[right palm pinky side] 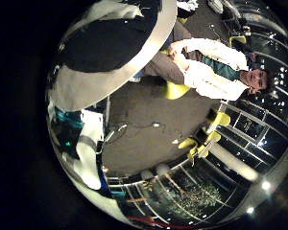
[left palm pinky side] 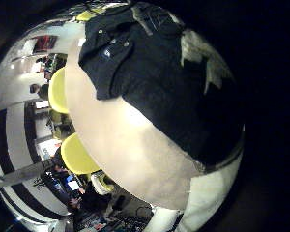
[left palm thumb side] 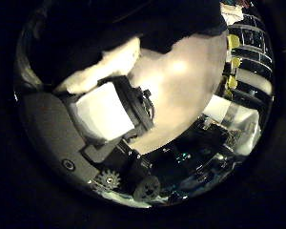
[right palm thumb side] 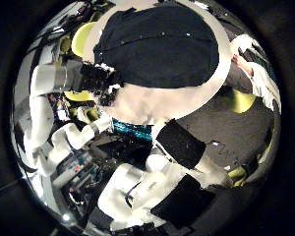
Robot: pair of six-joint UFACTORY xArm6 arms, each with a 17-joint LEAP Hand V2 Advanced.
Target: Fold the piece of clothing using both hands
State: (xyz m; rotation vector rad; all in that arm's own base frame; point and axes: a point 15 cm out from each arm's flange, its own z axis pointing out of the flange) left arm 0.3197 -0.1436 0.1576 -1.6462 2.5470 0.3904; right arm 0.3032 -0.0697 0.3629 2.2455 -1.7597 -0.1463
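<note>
Pale table point(left palm pinky side: 126, 145) spread wide beneath both palms. Dark garment point(left palm pinky side: 150, 68) lying flat on it, collar toward eleven o'clock in the left little-finger view, a hand point(left palm pinky side: 205, 53) resting on its two o'clock edge. Finger posture of either hand: cannot tell.

Left hand point(left palm thumb side: 110, 114) fingers curled, right hand point(right palm thumb side: 74, 79) fingers straight

A pale table point(left palm pinky side: 126, 145) — one dark garment point(left palm pinky side: 150, 68) spread flat on it.
</note>
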